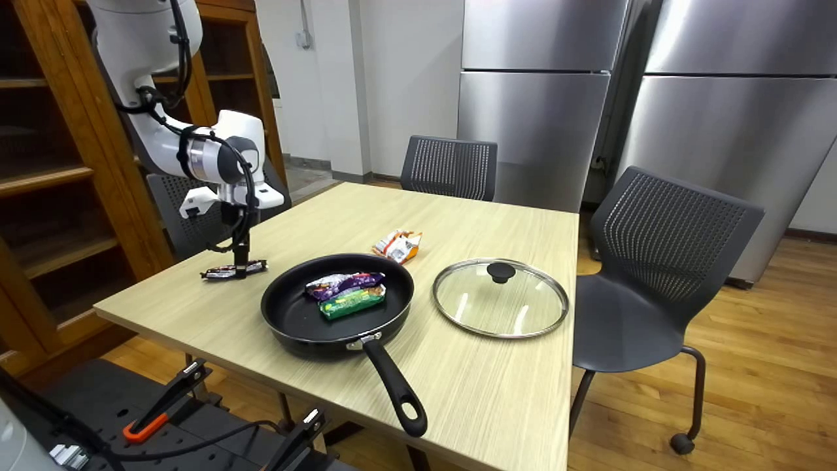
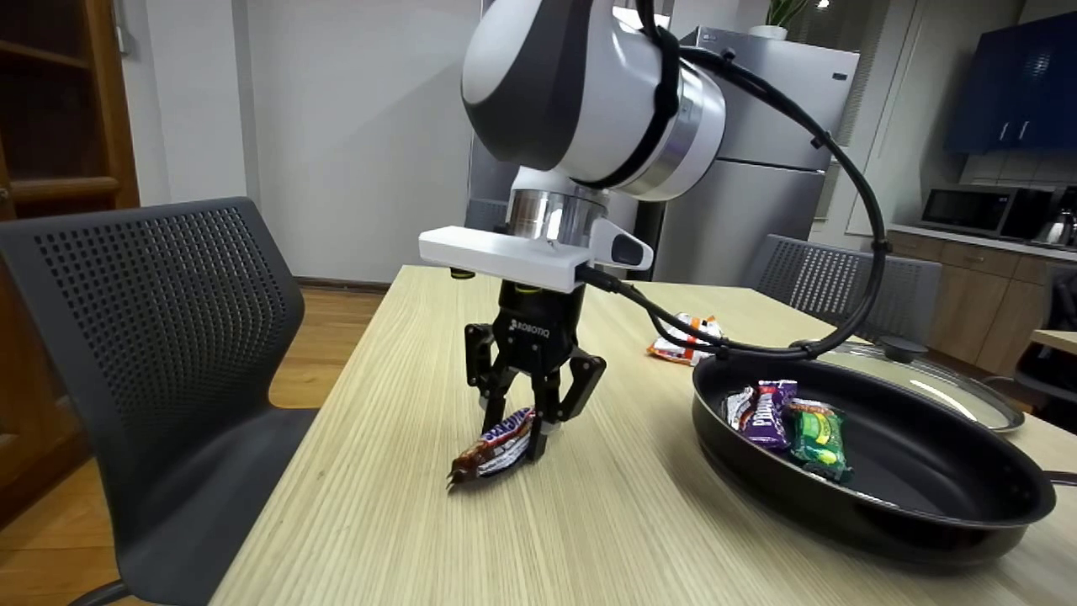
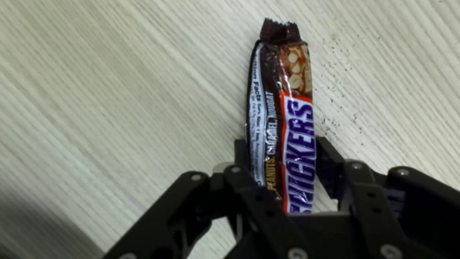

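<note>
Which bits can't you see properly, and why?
Brown shiny-wrapped Snickers bar: lower end hidden by the black two-fingered gripper in the wrist view.
White nutrition panel: finest print too small to read in that view.
Round black frying pan: handle cut off by the right edge in an exterior view.
Crinkled orange-and-white packet: partly hidden by a black cable in an exterior view.

Arm [image 1: 147, 147] reaching in from upper left of exterior view, bent downward. Wrist [image 2: 551, 215] upper centre, gripper [image 2: 515, 438] directly below, pointing down. Fingers [image 3: 361, 183] closing, about half open, lower wrist view.
</note>
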`<state>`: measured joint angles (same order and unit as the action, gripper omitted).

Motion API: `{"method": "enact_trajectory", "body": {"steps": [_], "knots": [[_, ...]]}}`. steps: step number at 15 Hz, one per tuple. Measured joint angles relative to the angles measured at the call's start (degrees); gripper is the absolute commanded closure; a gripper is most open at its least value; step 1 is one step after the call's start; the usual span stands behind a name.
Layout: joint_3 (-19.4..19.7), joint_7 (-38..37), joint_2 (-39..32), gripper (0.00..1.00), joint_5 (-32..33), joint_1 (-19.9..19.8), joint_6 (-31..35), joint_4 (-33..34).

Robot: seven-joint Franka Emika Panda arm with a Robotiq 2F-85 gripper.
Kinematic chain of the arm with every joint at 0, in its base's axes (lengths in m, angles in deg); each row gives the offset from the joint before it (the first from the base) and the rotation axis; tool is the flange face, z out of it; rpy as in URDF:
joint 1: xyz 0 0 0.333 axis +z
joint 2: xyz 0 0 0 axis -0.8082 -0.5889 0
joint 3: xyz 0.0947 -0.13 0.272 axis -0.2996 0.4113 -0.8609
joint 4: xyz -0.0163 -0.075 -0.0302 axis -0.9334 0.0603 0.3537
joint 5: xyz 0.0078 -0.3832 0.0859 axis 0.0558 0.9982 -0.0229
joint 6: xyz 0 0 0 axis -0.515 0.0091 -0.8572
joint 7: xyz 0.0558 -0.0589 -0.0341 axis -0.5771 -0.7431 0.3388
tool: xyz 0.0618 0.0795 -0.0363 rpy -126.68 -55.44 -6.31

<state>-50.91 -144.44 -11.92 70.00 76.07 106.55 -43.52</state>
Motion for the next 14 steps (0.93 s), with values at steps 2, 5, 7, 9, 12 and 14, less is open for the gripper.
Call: {"method": "enact_trajectory", "body": {"steps": [2, 5, 7, 9, 12, 14], "knots": [[0.00, 0.00, 0.00, 0.96, 0.00, 0.00, 0.00, 0.23], [0.01, 0.00, 0.00, 0.97, 0.00, -0.01, 0.00, 0.28], [0.02, 0.00, 0.00, 0.97, 0.00, -0.01, 0.00, 0.28], [0.08, 0.00, 0.02, 0.97, 0.00, -0.01, -0.01, 0.28], [0.36, 0.05, 0.49, 0.97, 0.05, -0.01, -0.01, 0.09], [0.68, 0.31, 1.38, 0.97, 0.14, -0.01, -0.01, -0.33]]}}
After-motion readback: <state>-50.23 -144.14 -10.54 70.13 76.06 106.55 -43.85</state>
